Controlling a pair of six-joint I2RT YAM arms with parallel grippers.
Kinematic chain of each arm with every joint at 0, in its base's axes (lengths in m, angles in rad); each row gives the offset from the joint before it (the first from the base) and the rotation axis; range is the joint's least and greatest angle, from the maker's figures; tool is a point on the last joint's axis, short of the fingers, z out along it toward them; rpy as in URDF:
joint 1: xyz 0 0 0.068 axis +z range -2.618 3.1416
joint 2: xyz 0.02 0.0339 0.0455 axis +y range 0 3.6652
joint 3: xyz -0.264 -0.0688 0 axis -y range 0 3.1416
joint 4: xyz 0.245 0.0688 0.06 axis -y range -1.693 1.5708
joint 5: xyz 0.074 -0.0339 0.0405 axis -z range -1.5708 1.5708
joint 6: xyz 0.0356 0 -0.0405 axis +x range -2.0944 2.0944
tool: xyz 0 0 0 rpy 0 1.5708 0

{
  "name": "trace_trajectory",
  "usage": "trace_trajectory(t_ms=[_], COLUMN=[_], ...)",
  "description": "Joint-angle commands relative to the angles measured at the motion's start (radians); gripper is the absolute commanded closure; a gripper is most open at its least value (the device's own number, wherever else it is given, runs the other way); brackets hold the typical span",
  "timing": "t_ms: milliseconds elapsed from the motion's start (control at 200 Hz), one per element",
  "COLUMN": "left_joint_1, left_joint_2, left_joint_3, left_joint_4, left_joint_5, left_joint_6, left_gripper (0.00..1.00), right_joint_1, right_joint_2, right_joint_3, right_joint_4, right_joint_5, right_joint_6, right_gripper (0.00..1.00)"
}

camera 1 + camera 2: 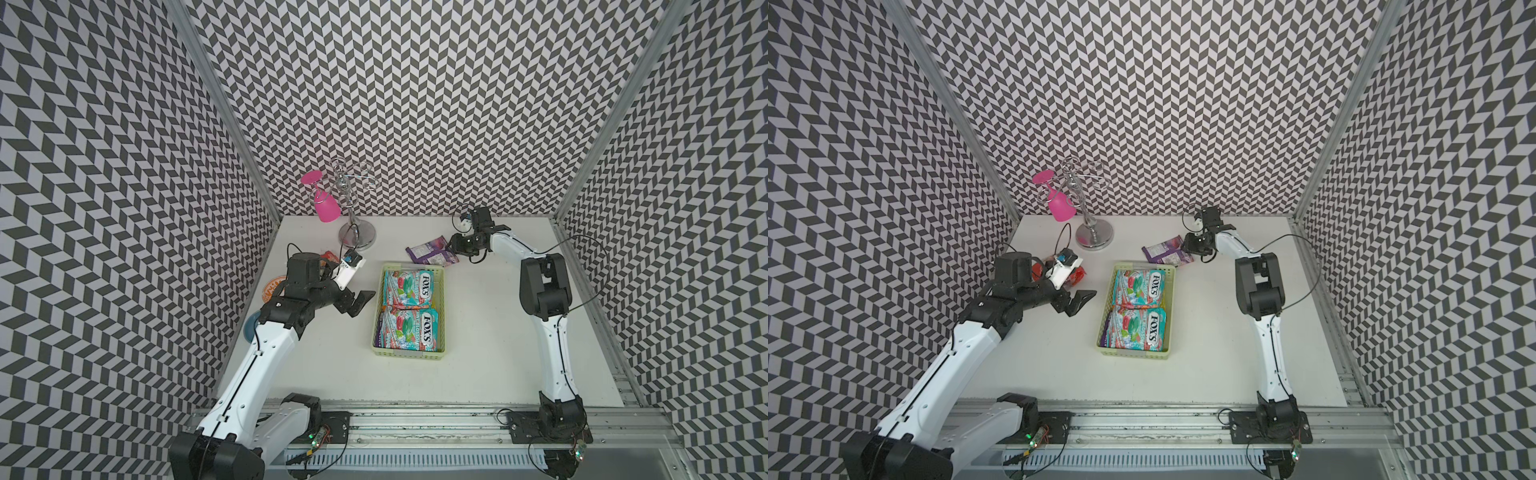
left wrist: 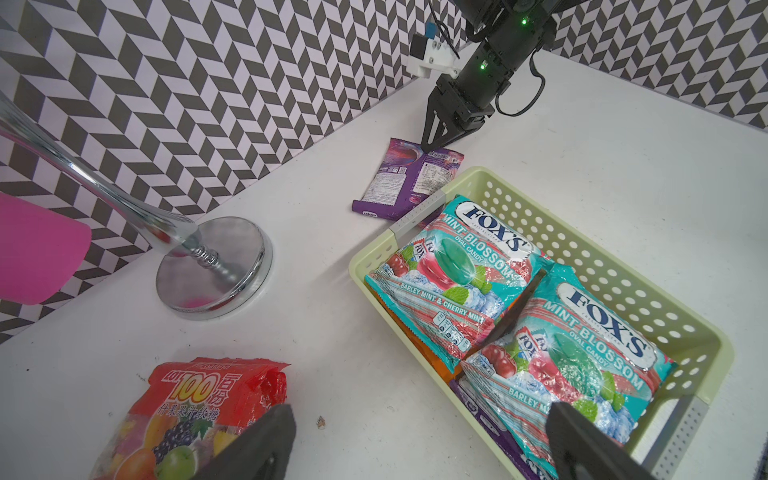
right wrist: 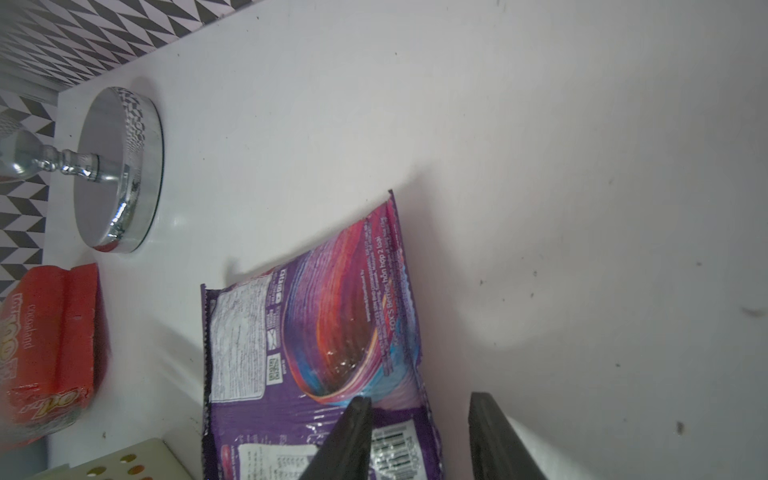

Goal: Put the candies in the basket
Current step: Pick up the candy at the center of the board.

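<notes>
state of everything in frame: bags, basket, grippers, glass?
basket: on table, holding bags.
far teal bag: in basket, label up.
near teal bag: in basket, label up.
purple bag: on table just beyond basket, back up.
red bag: on table, outside basket.
left gripper: open, empty.
right gripper: open, straddling purple bag's edge.
pink glass: hanging inverted on chrome rack.

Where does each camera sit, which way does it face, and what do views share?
Top views: high above the robot's base, looking down over the table; both arms, left end effector and right end effector show.
Left wrist: on the left arm, facing the basket and right end effector; own fingers show.
Right wrist: close over the purple bag; own fingers straddle its edge.
Shared: both wrist views show the purple bag, red bag and chrome stand.
</notes>
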State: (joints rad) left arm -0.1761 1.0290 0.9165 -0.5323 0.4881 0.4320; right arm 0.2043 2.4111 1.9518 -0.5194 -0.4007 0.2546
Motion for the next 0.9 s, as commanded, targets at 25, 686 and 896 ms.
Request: trace_trajectory(t_ms=[25,686,896], left_joint_1=[0.001,-0.002,0.0], left_joint_2=[0.002,-0.008,-0.01], left_joint_3=[0.023,0.016,0.009], left_joint_4=[0.009,0.013,0.019], left_joint_5=[0.005,0.013,0.01], left_joint_6=[0.001,-0.001,-0.001], left_gripper=[0.01,0.01,0.01], right_joint_1=[-0.006,-0.028,-0.032], right_joint_2=[0.038,-0.125,-0.231], right_joint_3=[0.022,-0.127,-0.134], right_joint_4=[0.01,0.182,0.216], right_joint_5=[-0.053,-0.203,-0.226], right_joint_6=[0.017,0.105,0.148], right_gripper=[0.6,1.0,1.0])
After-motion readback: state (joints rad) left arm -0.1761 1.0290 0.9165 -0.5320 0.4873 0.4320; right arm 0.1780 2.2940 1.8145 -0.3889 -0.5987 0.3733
